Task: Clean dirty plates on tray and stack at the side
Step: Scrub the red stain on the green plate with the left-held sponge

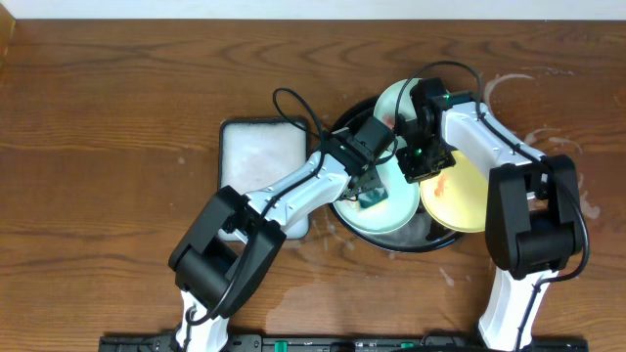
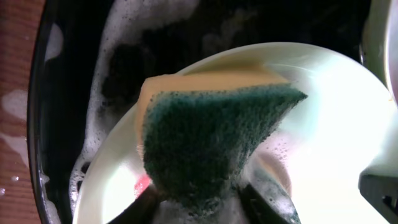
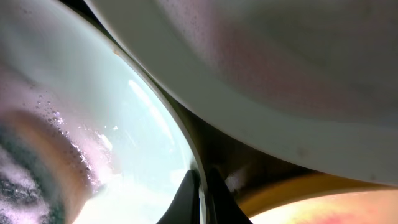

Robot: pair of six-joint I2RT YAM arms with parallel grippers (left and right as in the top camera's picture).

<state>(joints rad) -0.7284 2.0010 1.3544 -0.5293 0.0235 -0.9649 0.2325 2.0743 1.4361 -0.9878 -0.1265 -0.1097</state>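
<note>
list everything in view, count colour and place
front mint plate: 1, pale green, in black tray
rear mint plate: 1, pale green, tray's back
yellow plate: 1, yellow, red smear, tray's right
black tray: 1, sudsy, table centre
sponge: 1, green and yellow, on front mint plate
white tray: 1, left of black tray
table: 1, brown wood
left gripper: shut on sponge
right gripper: pinching front mint plate's rim

Brown wood-grain tabletop (image 1: 98, 147)
</note>
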